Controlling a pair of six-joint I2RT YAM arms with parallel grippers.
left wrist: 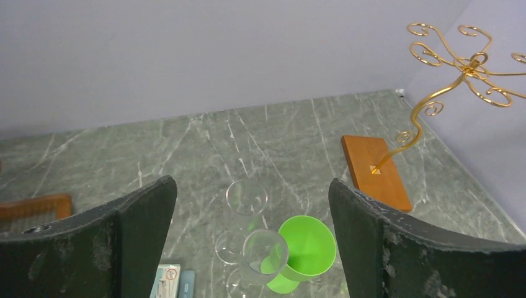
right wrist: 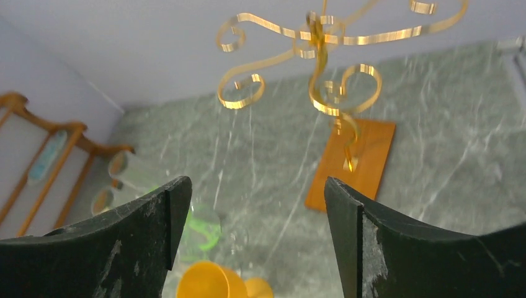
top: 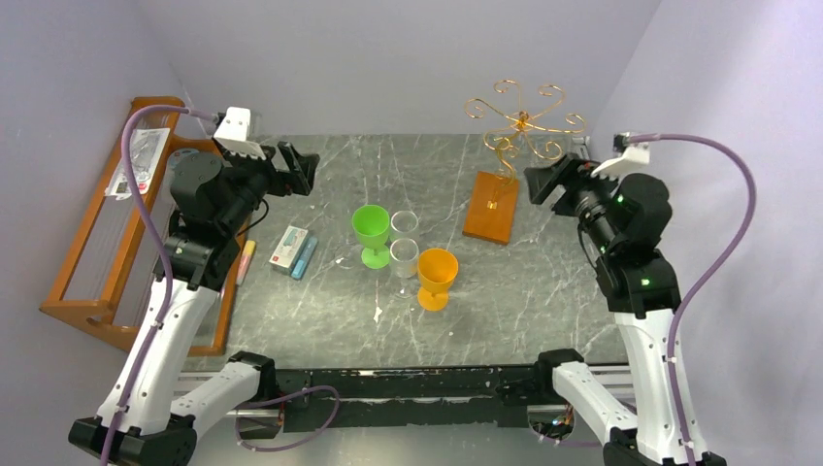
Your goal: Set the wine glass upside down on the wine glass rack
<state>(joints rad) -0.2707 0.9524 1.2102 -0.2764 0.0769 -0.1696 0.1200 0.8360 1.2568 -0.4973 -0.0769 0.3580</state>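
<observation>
Wine glass rack [top: 490,206] stands at two o'clock from clear glasses [top: 404,254]; we see both jaws open, empty.

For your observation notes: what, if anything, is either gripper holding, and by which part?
Nothing: the left gripper and right gripper both stand open, empty.

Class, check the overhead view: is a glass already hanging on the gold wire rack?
No: the wine glass rack is bare, and the glasses stand upright on the table.
</observation>
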